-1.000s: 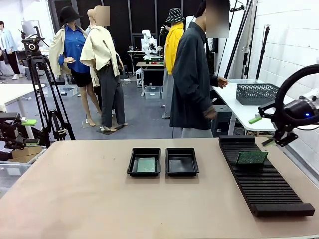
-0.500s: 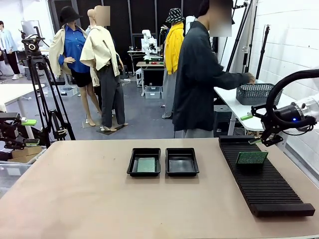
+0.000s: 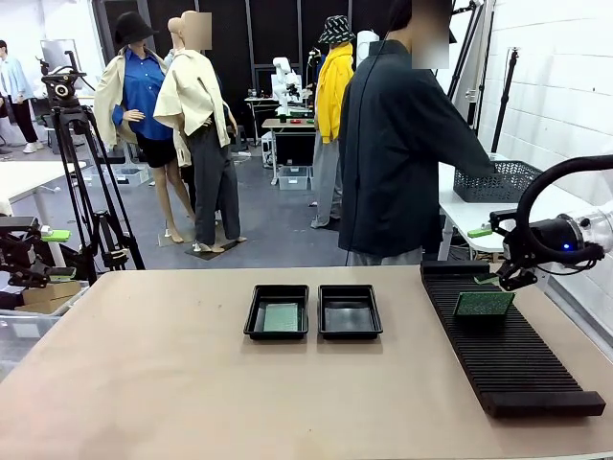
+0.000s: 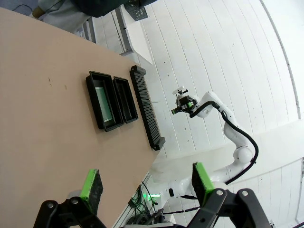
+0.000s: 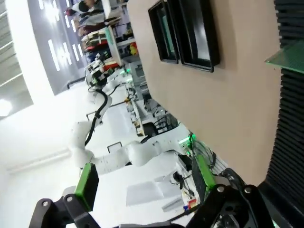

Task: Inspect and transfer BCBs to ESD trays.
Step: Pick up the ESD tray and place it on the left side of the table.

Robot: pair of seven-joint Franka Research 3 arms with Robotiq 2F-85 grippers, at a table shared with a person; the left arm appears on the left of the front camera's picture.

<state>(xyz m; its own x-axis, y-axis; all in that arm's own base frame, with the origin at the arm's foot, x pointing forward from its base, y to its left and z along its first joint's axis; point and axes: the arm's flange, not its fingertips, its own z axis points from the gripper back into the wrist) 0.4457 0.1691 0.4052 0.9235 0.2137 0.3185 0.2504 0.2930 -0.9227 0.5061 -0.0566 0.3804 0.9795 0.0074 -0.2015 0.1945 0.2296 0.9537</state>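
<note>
**Both grippers open and empty; one board in a tray, one on the rack**

Nearest is the bare tan tabletop. On its right side lies a long black ribbed slotted rack, running from the near edge toward the far edge.

At mid-table two shallow glossy black plastic trays sit side by side, nearly touching. The left tray has a small flat green circuit board lying on its floor. The right tray has a bare floor.

A second green circuit board stands tilted on the ribs in the far half of the rack.

Close above that board's top edge hangs the right gripper, black with green pads, on its white arm. Its jaws are spread wide. In the right wrist view its fingers have nothing between them, and the board on the rack is well off to one side.

The left gripper hangs off the table's left edge. Its fingers are also wide apart and hold nothing.

Beyond the table's far edge a person in a dark jacket stands with their back turned. One arm is stretched toward a black mesh basket on a white side table.
</note>
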